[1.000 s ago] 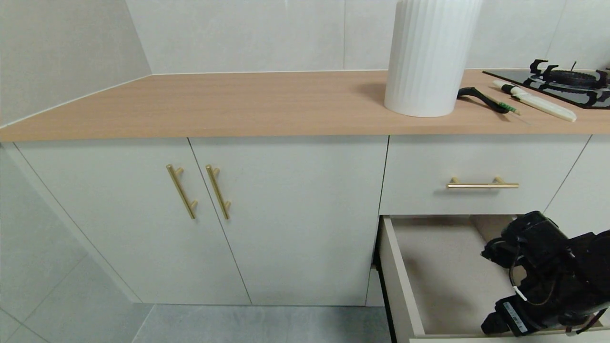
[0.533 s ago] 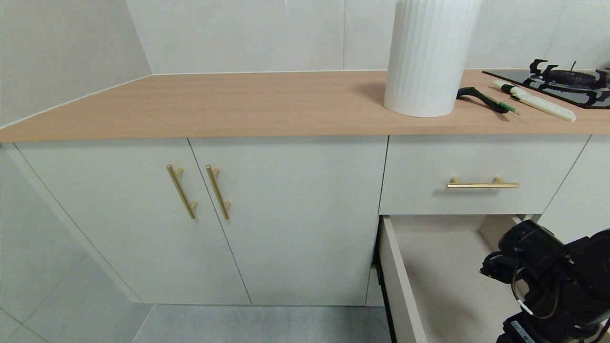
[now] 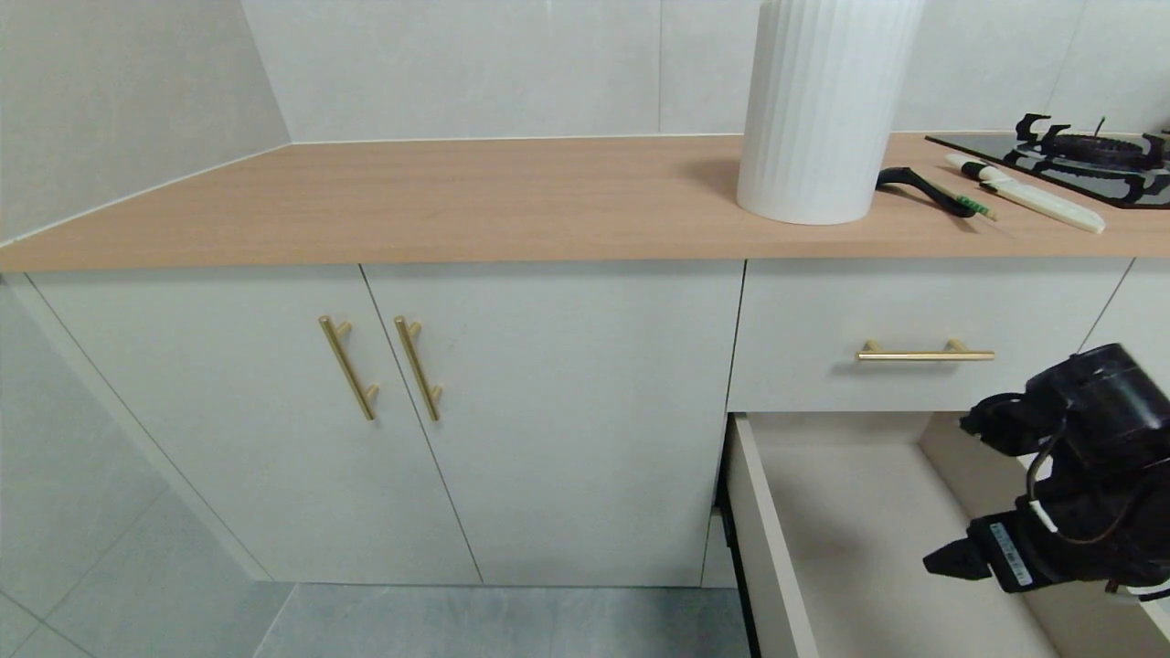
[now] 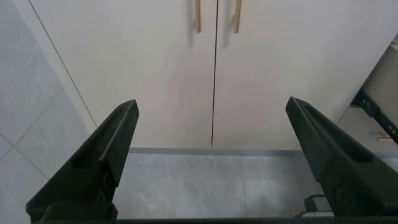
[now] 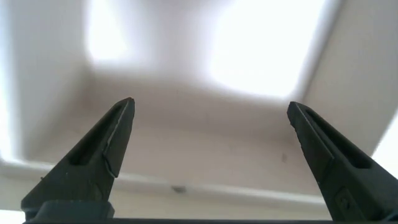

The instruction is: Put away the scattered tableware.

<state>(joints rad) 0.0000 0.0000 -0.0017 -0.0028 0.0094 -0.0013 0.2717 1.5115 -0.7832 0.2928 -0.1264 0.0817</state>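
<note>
The right gripper [image 5: 210, 106] has risen out of the open drawer [image 3: 757, 516], fingers spread and empty. The tableware [image 3: 923, 187] lies at the right end of the worktop [image 3: 411, 201], beside the stove [image 3: 1088, 151]; I would grasp the knife [image 3: 1042, 203] across its handle, from above.

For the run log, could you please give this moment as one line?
lower drawer open | right tool open, over drawer | left tool open, facing cabinet doors | white knife on counter, unstowed
</note>
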